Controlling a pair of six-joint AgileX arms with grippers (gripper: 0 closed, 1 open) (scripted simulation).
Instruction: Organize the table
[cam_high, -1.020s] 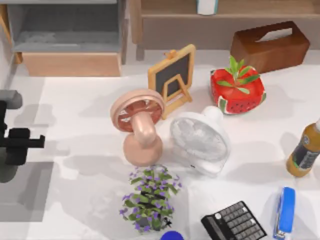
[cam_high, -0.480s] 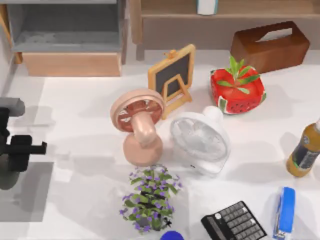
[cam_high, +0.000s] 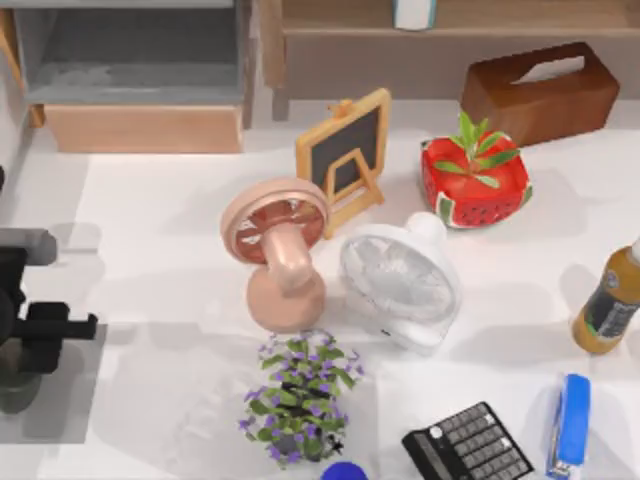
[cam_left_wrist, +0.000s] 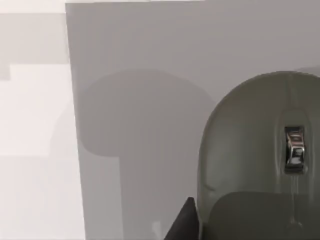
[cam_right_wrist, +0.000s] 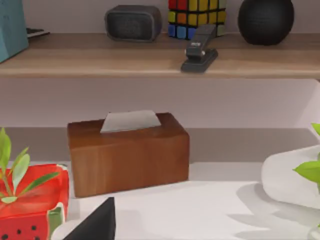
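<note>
The left gripper (cam_high: 20, 345) hung over the grey pad (cam_high: 75, 400) at the tabletop's (cam_high: 150, 270) left edge, near its front corner. In the left wrist view a grey mouse (cam_left_wrist: 260, 150) with a metal scroll wheel was held in the gripper, over that pad. For the right gripper I cannot tell how it stood.

The white tabletop carried a crowd of things. Near its middle a pink fan (cam_high: 275, 250) lay beside a white fan (cam_high: 400, 280), the two just beside each other. Behind them a small chalkboard (cam_high: 345, 155) on a wooden easel stood upright. Toward the back right sat a watermelon-patterned planter (cam_high: 475, 180) with a green plant, and behind it, by the shelf, a wooden tissue box (cam_high: 540, 90). At the right edge was a brown bottle (cam_high: 608, 310). Along the front edge were a pot of purple flowers (cam_high: 298, 400), a black calculator (cam_high: 468, 445) and a blue stapler (cam_high: 570, 425), with the calculator between the flowers and the stapler.

In the right wrist view the shelf (cam_right_wrist: 150, 62) above the tissue box held a dark speaker (cam_right_wrist: 132, 22), a colour cube (cam_right_wrist: 196, 12), a black stapler (cam_right_wrist: 200, 50) and a dark round ball (cam_right_wrist: 265, 20).
</note>
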